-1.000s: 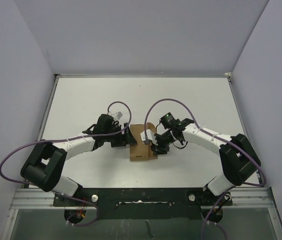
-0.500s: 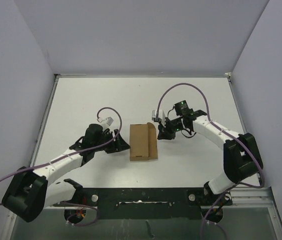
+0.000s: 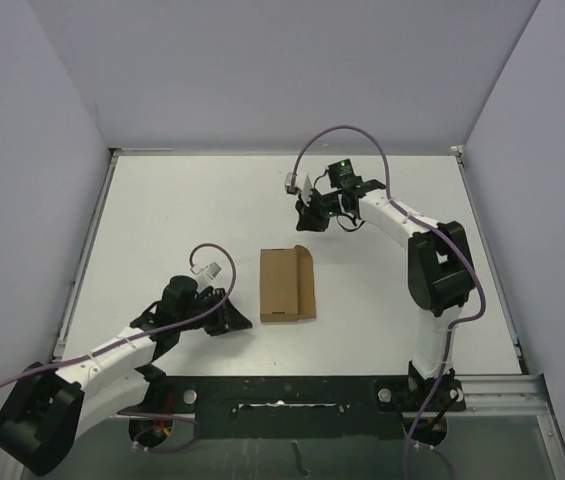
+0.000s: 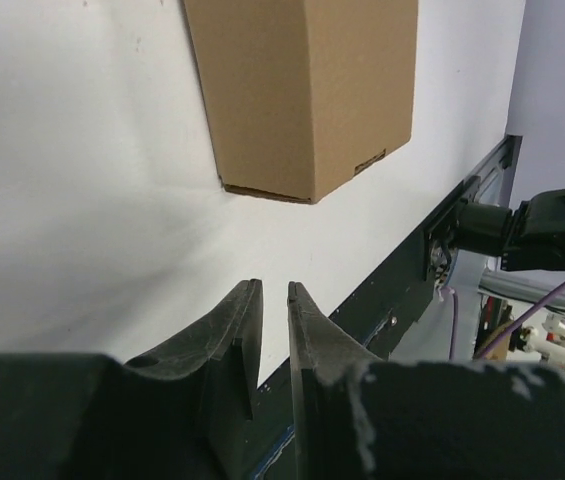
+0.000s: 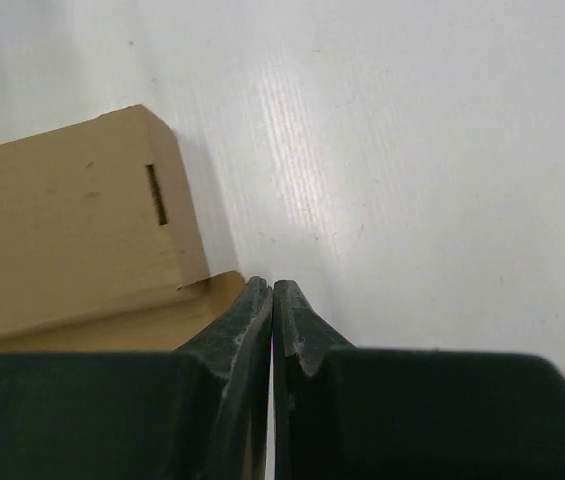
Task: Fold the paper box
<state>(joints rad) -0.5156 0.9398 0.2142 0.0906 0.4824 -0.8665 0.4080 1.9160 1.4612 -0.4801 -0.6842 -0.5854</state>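
L gripper [image 4: 274, 290], near-left on table [image 3: 162, 220]: jaws narrow, slim gap only, nothing between, touching nothing. It's just left of the paper box [image 3: 287, 284], apart from it.

Box lies flat mid-table, a flap still sticking out open on its right. One flap w/ a slot sits over a lower layer on its right side. Can't tell if the tab's tucked.

R gripper [image 5: 272, 285], far side, well beyond box: jaws pressed together, empty, off the surface.

Step, prob.: folding still under way, both arms clear. Next: close the open flap, press it flat w/ closed tips, steady the box w/ other arm.
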